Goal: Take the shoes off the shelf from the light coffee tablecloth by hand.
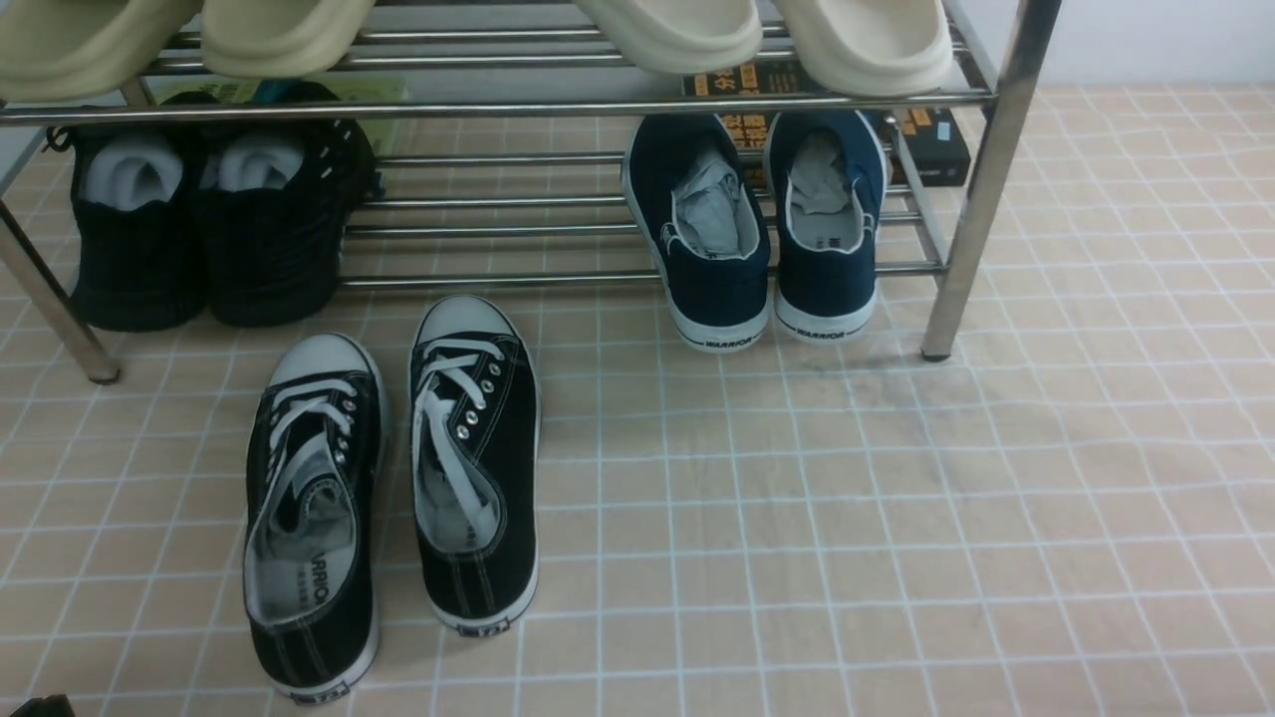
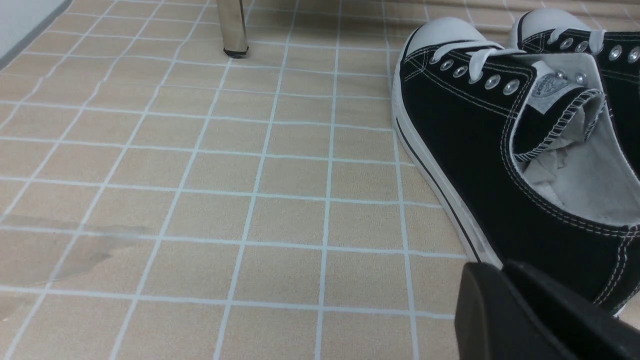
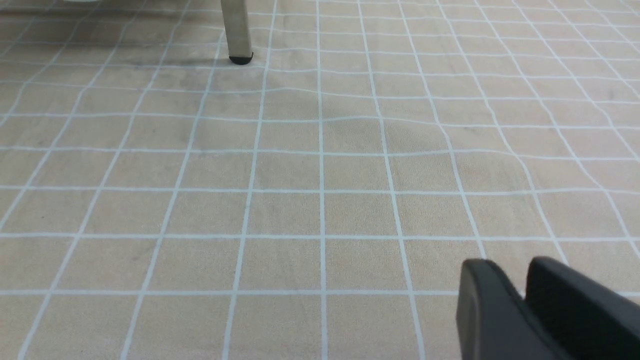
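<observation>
The pair of black canvas shoes with white laces stands on the light coffee tablecloth point(image 1: 847, 518) in front of the shelf point(image 1: 498, 105), toes toward it: one shoe point(image 1: 314, 518) at the near left, the other point(image 1: 476, 463) beside it. In the left wrist view the nearer shoe point(image 2: 475, 150) lies close ahead of my left gripper point(image 2: 500, 267), which is shut and empty, apart from the shoe's heel. The second shoe point(image 2: 615, 55) shows behind it. My right gripper point(image 3: 520, 272) is partly open and empty over bare cloth. Only a dark corner shows at the bottom left of the front view.
Navy blue slip-ons point(image 1: 757, 224) and all-black shoes point(image 1: 199, 229) sit on the lower tier. Cream slippers point(image 1: 279, 35) lie on the upper tier. A dark box point(image 1: 931, 139) lies behind. Chrome legs stand in the left wrist view point(image 2: 232, 27) and right wrist view point(image 3: 237, 30).
</observation>
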